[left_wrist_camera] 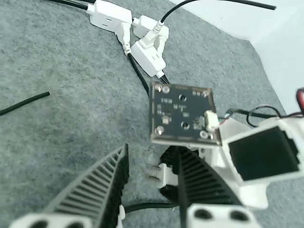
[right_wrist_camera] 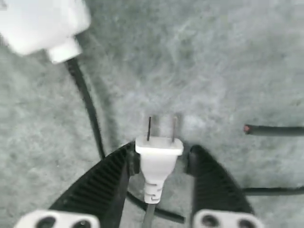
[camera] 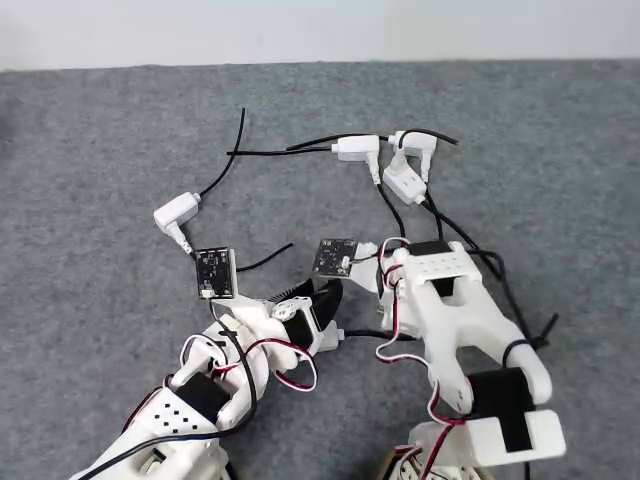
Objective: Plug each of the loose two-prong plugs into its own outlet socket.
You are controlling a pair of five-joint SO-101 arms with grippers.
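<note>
Plug (right_wrist_camera: pixel 156 164) sits inside the down-tilted right end effector (right_wrist_camera: pixel 160 151).

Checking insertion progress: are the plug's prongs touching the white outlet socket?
Apart. The right wrist view shows bare carpet between the plug and the outlet socket.

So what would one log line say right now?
right claw: shut on plug | left claw: open, close by | sockets: one lying close by, the others farther off

The tabletop (camera: pixel 100 150) is covered in rough, matt grey cloth; the plug (right_wrist_camera: pixel 156 161) is moulded in smooth white plastic, its prongs (right_wrist_camera: pixel 149 128) in bare metal; the fingers (right_wrist_camera: pixel 107 185) of the right gripper (right_wrist_camera: pixel 159 154) are formed of ribbed matt black plastic.
</note>
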